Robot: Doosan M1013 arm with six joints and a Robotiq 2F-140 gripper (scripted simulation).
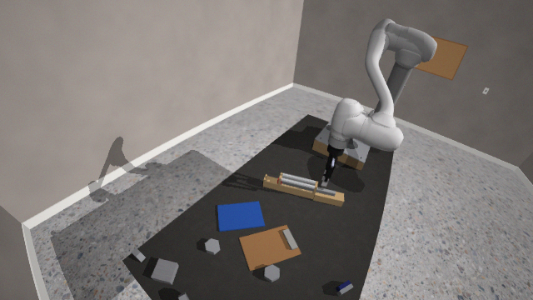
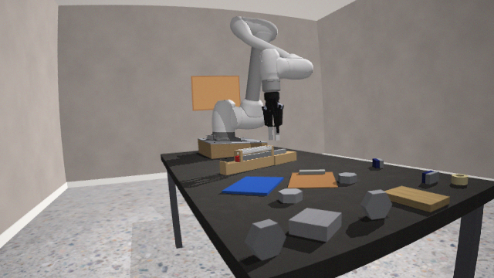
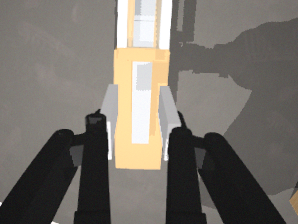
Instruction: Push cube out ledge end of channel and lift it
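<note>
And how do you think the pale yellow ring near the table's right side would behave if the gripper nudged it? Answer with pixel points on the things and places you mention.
The pale yellow ring (image 2: 455,181) sits flat on its face, so it would probably slide rather than roll. Being low and broad, it seems unlikely to tip. Stood on its round edge, it might well roll.

Three views, one channel (image 1: 291,191) (image 2: 248,166) (image 3: 123,156) shared.
Top: you look steeply down from high and well back, arm (image 1: 380,79) (image 2: 252,73) at 1 o'clock; exterior: from just above the table (image 1: 333,233) (image 2: 216,205) (image 3: 50,60), across its length, arm near 12; both take in the whole arm. Wrist: close, looking down past the gripper (image 1: 325,182) (image 2: 274,134) (image 3: 138,122), channel toward 12.
</note>
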